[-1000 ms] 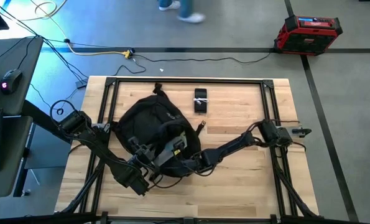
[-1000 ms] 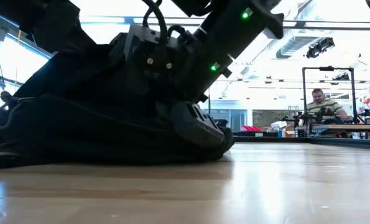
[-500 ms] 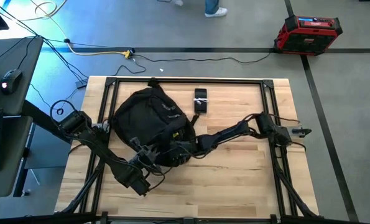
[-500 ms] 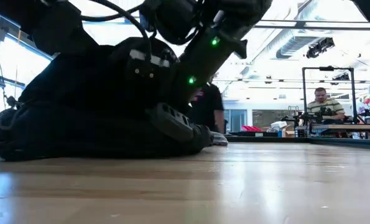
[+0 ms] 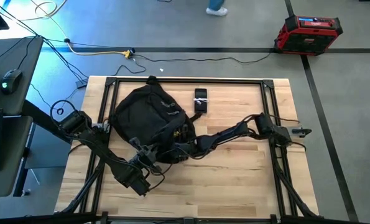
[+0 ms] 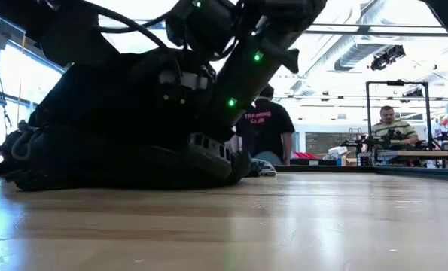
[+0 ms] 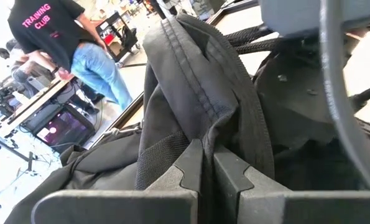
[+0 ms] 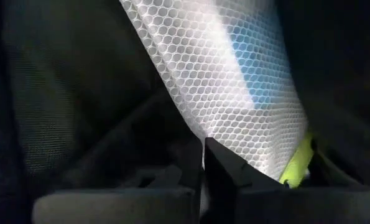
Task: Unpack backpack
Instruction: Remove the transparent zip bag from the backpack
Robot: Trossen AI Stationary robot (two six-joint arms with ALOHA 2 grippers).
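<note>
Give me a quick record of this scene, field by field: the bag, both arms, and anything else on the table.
backpack: lying on the table's left half
left end effector: shut, pinching a fold of the backpack fabric
right end effector: shut, inside the backpack, against a white mesh item
other item: dark phone on the table, beside the backpack

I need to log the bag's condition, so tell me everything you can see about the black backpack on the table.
The backpack is a large, rounded black fabric bag lying on the wooden table's left half, top loop toward the far edge. Stitched seams and mesh panels show in the left wrist view. The left gripper is shut on a fold of its fabric; the right gripper is shut inside it, against white honeycomb mesh with a yellow-green tab.
</note>
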